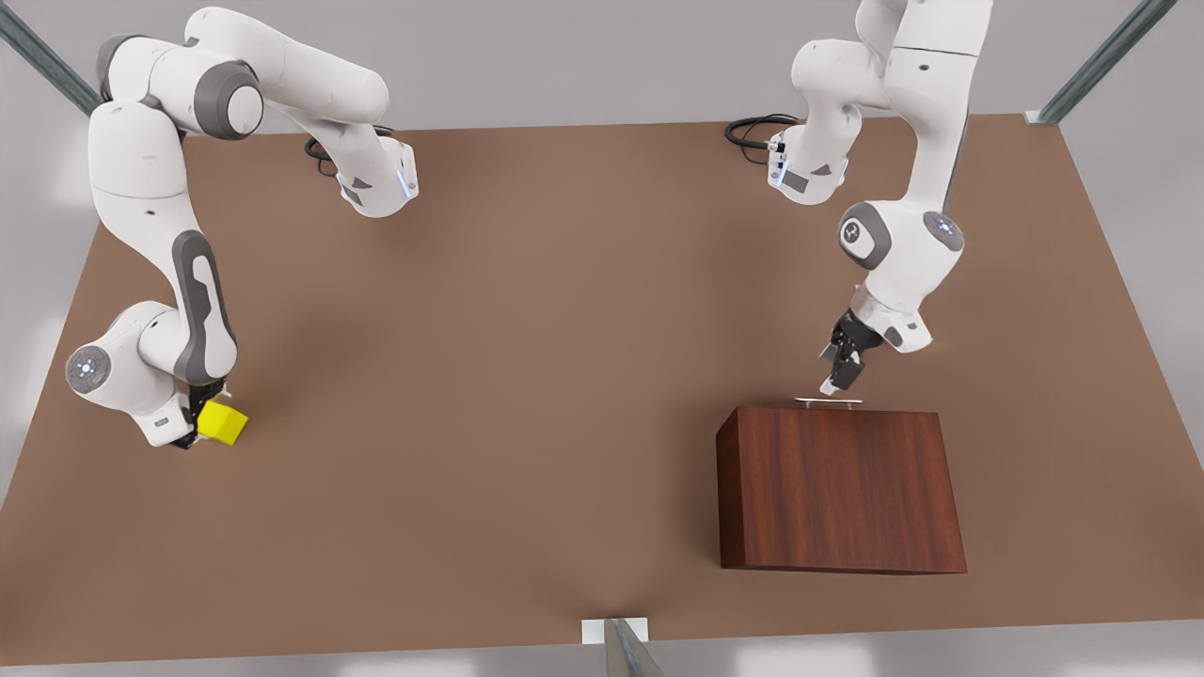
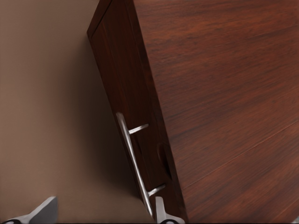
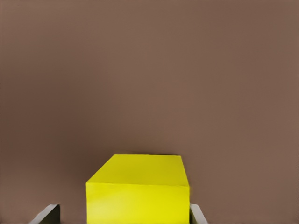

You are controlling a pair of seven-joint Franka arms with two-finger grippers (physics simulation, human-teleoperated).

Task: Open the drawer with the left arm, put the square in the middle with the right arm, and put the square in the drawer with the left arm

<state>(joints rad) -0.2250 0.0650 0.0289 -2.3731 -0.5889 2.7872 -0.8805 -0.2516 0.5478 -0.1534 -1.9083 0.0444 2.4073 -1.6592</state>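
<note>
Right now both arms are down at their own ends of the plain brown bench (image 1: 564, 376). The left gripper (image 1: 840, 374) hangs just above the thin silver bar handle (image 1: 828, 401) of the drawer (image 2: 126, 88), which sits flush in the dark reddish-brown wood-grain cabinet (image 1: 837, 489). Its fingers (image 2: 161, 212) are spread wide, one close against the handle's end and the other out over bare bench, so the bar is not yet between them. From the front view I judge the drawer still closed.

To do this well, the left gripper needs to shift along the bar toward its middle, settle so the bar lies between the fingers, close firmly, then pull straight out along the drawer's slide. A skewed pull could drag the whole cabinet across the bench.

Meanwhile the right gripper (image 1: 209, 421) is at the front view's left, well apart from the cabinet, its fingers (image 3: 46, 214) flanking the small bright yellow cube (image 1: 224, 423) on either side; whether they press it, I cannot tell. The cube appears to sit low at the bench. Between cube and cabinet lies open bench, the middle, with nothing blocking the way.
</note>
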